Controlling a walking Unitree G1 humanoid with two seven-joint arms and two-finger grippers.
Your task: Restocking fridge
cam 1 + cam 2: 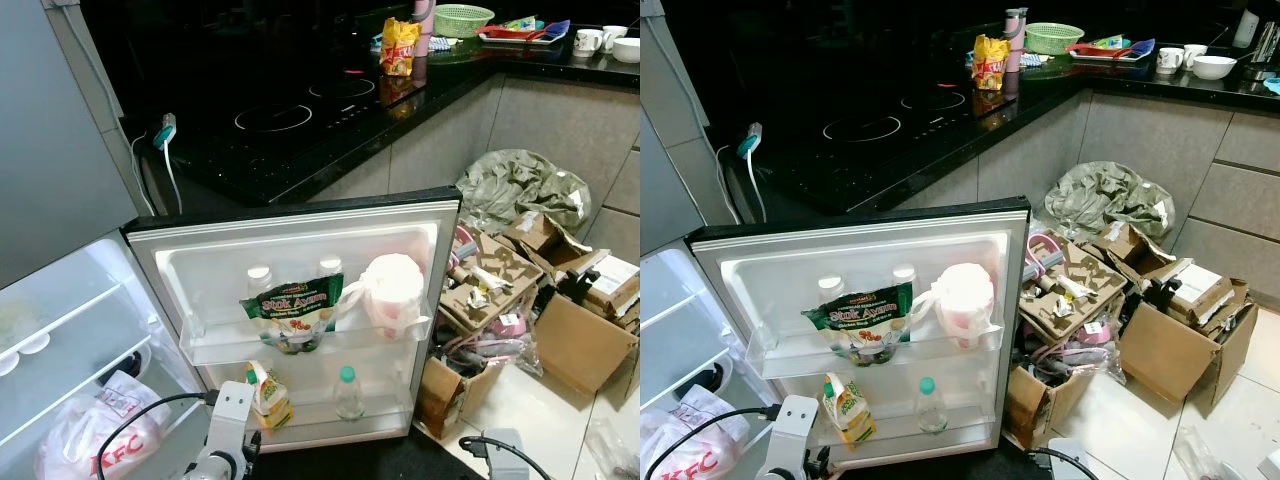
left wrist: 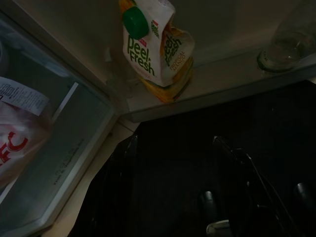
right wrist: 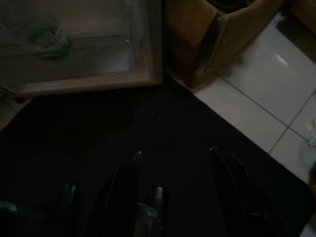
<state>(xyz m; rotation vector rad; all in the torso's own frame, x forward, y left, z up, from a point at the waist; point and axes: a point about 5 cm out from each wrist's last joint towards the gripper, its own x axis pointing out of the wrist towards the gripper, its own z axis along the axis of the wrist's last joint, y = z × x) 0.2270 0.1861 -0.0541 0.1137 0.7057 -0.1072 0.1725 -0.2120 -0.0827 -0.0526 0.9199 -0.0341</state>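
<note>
Peel Fresh juice pouch (image 1: 266, 396) leaning on the lowest shelf of the fridge door (image 1: 300, 225), beside a small bottle (image 1: 347, 392), presumably just stocked. Above on that door: Stok Ayam packet (image 1: 292, 312), wrapped white plastic bag. Left gripper (image 2: 175, 163) low before the door, below the pouch, fingers spread, empty. Right gripper (image 3: 175, 170) over the dark mat (image 3: 123, 128), likewise parted, holding nothing.

Green-capped yellow juice pouch (image 2: 155, 49)
</note>
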